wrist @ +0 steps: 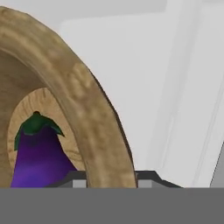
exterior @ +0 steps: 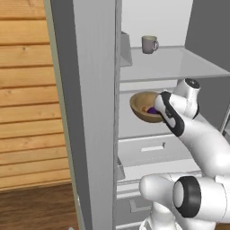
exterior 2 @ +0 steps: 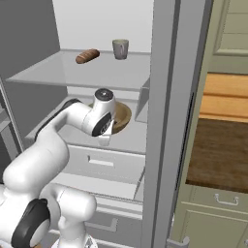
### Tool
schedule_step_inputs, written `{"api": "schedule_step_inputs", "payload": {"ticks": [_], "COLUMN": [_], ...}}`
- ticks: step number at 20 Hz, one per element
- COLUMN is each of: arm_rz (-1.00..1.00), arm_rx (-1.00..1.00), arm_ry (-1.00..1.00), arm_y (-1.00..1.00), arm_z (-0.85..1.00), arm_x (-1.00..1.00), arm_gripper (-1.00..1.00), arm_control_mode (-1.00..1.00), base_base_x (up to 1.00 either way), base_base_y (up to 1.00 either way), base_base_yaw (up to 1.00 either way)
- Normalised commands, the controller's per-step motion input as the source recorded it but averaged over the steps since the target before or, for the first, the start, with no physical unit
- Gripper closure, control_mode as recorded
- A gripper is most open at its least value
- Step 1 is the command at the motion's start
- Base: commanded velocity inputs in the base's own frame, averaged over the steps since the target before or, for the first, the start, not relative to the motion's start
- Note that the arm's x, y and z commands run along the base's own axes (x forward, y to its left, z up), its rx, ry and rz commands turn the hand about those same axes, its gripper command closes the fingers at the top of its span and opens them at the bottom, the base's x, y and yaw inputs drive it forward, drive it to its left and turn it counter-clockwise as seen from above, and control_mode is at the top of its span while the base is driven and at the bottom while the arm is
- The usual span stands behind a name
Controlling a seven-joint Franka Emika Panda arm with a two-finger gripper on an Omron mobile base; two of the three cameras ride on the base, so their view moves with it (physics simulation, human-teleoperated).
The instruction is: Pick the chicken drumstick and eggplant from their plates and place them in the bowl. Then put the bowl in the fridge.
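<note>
The wooden bowl point(exterior: 140, 107) hangs tilted inside the open fridge point(exterior: 90, 112), just above its lower shelf point(exterior: 134, 128). My gripper point(exterior: 158, 111) is shut on the bowl's near rim. In the bowl lie the dark purple eggplant point(exterior: 152, 110) and a bit of the orange chicken drumstick point(exterior: 144, 108). From the right base, the bowl point(exterior 2: 123, 115) shows behind my hand, with the gripper point(exterior 2: 112, 126) at its edge. In the hand view the thick rim point(wrist: 83, 105) runs between the fingertips of the gripper point(wrist: 111, 177), and the eggplant point(wrist: 39, 153) rests inside. The plates are out of view.
A mug point(exterior: 149, 44) stands on the glass shelf point(exterior: 175, 65) above the bowl, and a bread roll point(exterior 2: 87, 55) lies beside the mug point(exterior 2: 120, 49). White drawers point(exterior: 150, 148) sit below the lower shelf. The grey fridge wall point(exterior 2: 164, 121) and green cabinets point(exterior 2: 218, 213) stand to the right.
</note>
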Motion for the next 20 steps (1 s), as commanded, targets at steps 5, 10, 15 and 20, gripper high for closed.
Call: {"api": "schedule_step_inputs", "payload": {"ticks": [5, 10, 15, 20], "arm_rz": [0.0, 0.0, 0.01, 0.0], "arm_rx": [-0.01, 0.0, 0.0, 0.0], "arm_ry": [-0.09, -0.19, -0.37, -0.34], "arm_y": [0.01, 0.04, 0.13, 0.34], "arm_z": [-0.09, 0.27, 0.48, 0.67], "arm_x": [0.0, -0.2, -0.63, -1.0], "arm_gripper": [-1.0, -1.0, -1.0, -1.0], "arm_control_mode": [-1.0, -1.0, -1.0, -1.0], "base_base_x": [0.0, 0.0, 0.0, 0.0], "base_base_y": [0.0, 0.0, 0.0, 0.0], "base_base_yaw": [0.0, 0.0, 0.0, 0.0]}}
